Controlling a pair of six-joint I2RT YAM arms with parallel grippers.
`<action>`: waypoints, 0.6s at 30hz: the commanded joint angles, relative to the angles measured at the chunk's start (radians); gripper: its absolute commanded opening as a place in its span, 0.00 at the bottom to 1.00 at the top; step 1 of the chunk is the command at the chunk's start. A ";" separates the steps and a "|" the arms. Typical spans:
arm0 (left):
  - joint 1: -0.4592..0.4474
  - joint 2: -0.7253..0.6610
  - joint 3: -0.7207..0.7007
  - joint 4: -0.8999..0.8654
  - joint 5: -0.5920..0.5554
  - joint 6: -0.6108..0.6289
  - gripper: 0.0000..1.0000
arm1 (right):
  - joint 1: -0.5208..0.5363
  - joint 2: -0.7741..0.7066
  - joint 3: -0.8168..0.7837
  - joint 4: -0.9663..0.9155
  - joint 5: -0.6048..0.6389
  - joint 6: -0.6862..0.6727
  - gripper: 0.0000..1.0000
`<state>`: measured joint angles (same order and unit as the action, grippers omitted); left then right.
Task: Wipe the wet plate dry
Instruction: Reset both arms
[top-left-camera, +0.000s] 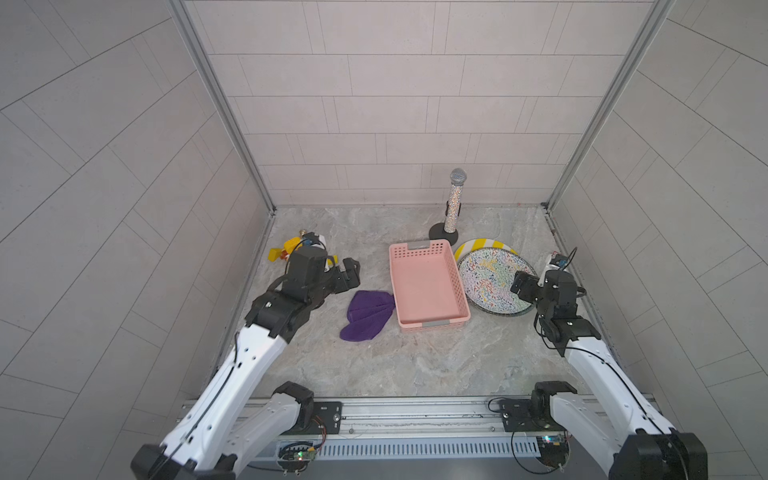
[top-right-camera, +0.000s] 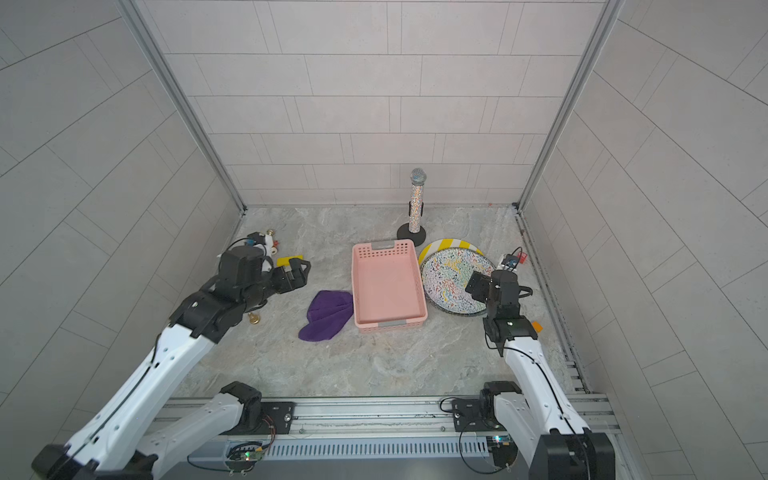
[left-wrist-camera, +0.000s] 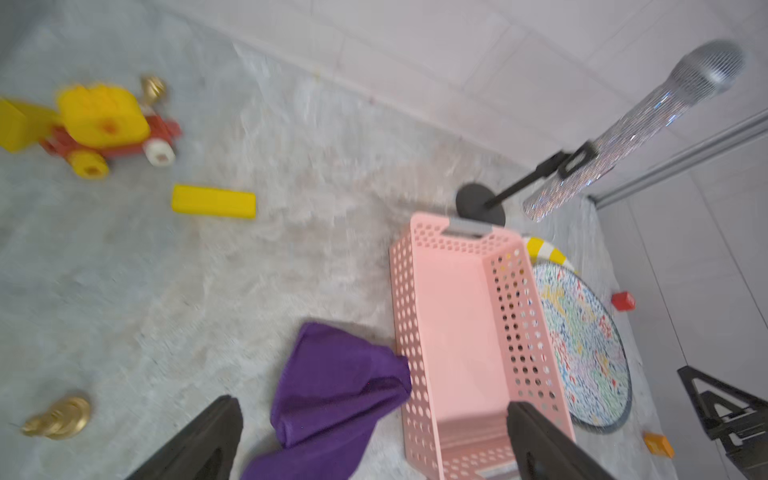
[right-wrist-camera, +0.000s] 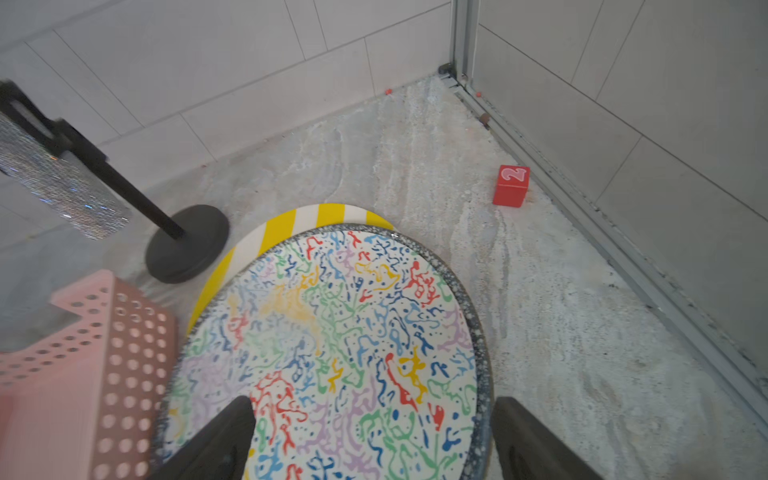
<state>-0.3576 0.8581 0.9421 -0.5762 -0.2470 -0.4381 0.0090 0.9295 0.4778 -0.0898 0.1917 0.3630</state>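
Purple cloth (top-left-camera: 368, 316) lies crumpled on the marble-look surface (top-left-camera: 415, 365), one far corner touching the left wall of the pink basket (top-left-camera: 419, 250). Nothing shows inside the basket.

Plate (top-left-camera: 490, 282), white with multicoloured squiggles and a dark speckled rim, sits just right of the basket. It lies flat on a yellow-and-white striped plate (top-left-camera: 484, 244), which shows only at the far edge.

Left gripper (top-left-camera: 350, 275) hangs above the surface, left of the cloth and apart from it. In the left wrist view its jaws stand wide apart and hold nothing; cloth and basket show between them.

Right gripper (top-left-camera: 521, 286) hovers over the near-right part of the plate. Jaws apart, nothing held; whether they touch the plate cannot be told.

Glitter microphone (top-left-camera: 455, 199) stands upright on a black stand, just beyond the basket.

Far left: toy car (left-wrist-camera: 104, 124) and yellow block (left-wrist-camera: 214, 201). Brass piece (top-right-camera: 254, 319) lies near the left arm. Red cube (right-wrist-camera: 511, 185) sits by the right wall; orange cube (left-wrist-camera: 658, 444) lies nearer, right of the plate.
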 joint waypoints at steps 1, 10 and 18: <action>0.010 -0.119 -0.205 0.176 -0.272 0.196 1.00 | 0.002 0.081 -0.048 0.219 0.099 -0.131 0.93; 0.237 -0.043 -0.592 0.746 -0.192 0.375 1.00 | 0.002 0.390 -0.154 0.849 0.072 -0.242 0.94; 0.286 0.246 -0.615 1.041 -0.079 0.414 1.00 | 0.015 0.623 -0.126 1.043 0.004 -0.282 0.97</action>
<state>-0.0830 1.0348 0.3241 0.2909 -0.4004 -0.0521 0.0311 1.5589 0.3378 0.8288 0.2081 0.1024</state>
